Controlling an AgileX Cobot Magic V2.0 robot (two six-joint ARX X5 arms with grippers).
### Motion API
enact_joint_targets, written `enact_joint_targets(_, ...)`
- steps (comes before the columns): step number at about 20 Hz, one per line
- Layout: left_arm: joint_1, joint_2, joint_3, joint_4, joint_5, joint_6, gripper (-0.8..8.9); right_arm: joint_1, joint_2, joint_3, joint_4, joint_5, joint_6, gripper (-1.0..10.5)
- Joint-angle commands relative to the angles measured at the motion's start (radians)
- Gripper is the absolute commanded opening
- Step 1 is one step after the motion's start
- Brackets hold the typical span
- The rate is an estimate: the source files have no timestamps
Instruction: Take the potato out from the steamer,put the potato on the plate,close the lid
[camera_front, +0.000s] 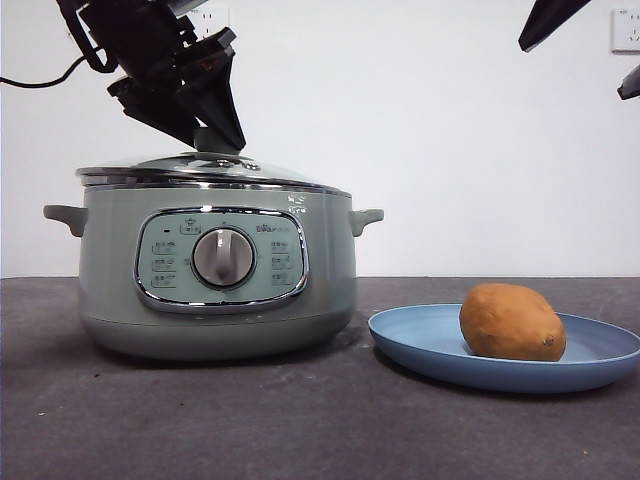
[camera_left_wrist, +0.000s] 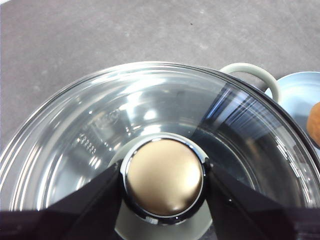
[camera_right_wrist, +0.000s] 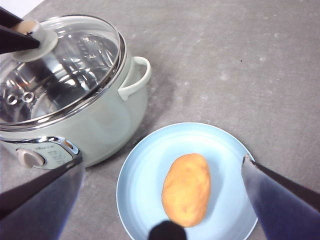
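Steamer (camera_front: 215, 275): panel print too small to read. Lid (camera_front: 205, 170) on it but tilted, not yet seated; left end effector (camera_left_wrist: 164, 184), angled down from upper left, jaws clamped on the knob (camera_left_wrist: 164, 182). Plate (camera_front: 590, 350), on the counter (camera_front: 300, 420) right of the steamer, carries the potato (camera_front: 512, 322). Right end effector (camera_right_wrist: 165, 200) hangs above the potato, jaws wide apart.

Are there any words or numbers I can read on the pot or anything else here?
None can be read.
Steamer control panel: small printed labels and a logo, too small and blurred.
Lid glass: faint embossed marking, unreadable.
Plate and potato: no text.
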Motion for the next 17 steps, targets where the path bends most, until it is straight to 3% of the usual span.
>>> enact_joint_targets(1,-0.002,0.029,0.005,0.017,0.014,-0.004,-0.13,0.001,-0.001,-0.006,0.006,0.002,0.006,5.7)
enact_joint_targets(15,-0.037,0.044,0.005,-0.016,0.063,-0.008,0.0,0.001,-0.001,-0.006,0.006,0.002,0.006,5.7)
enact_joint_targets(16,-0.037,0.044,0.005,-0.027,0.06,-0.008,0.77,0.0,-0.001,-0.006,0.006,0.002,0.006,5.7)
enact_joint_targets(17,-0.037,0.044,0.005,-0.037,0.058,-0.008,2.56,0.001,-0.001,-0.006,0.006,0.001,0.006,5.7)
